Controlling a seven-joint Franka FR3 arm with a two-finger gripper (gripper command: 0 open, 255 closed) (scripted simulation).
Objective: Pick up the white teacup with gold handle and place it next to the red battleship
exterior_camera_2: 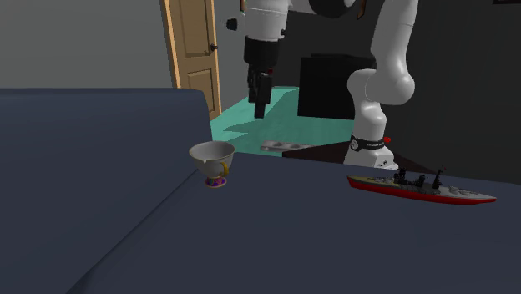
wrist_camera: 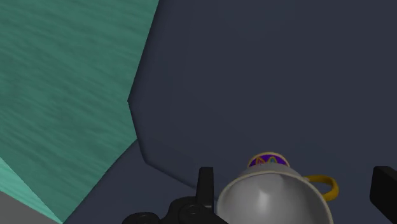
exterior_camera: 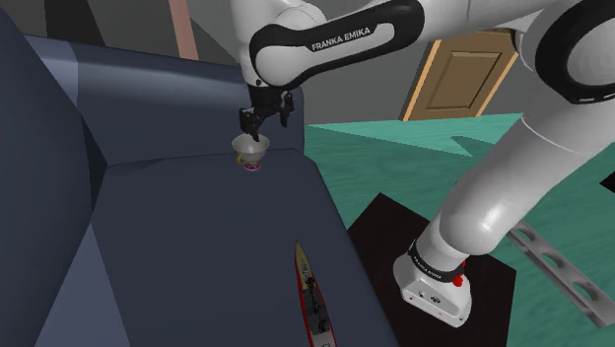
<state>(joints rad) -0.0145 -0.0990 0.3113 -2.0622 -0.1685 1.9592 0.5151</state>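
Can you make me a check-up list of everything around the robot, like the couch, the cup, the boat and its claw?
Surface: dark blue sofa seat, both job things rest on it.
Job's things: white teacup with gold handle, upright; red battleship lying apart from it.
Clutter: nothing seen.
Grippers: claw open, above the teacup, not touching it.
Cables: nothing seen.
Surroundings: teal floor, wooden door.

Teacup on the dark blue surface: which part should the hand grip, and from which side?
Probably the bowl wall just under the rim, coming from straight above. The teacup stands upright on a narrow purple foot with its mouth up, and the open hand hangs over it. The fingers could straddle the bowl, keeping the thin gold handle clear of both.
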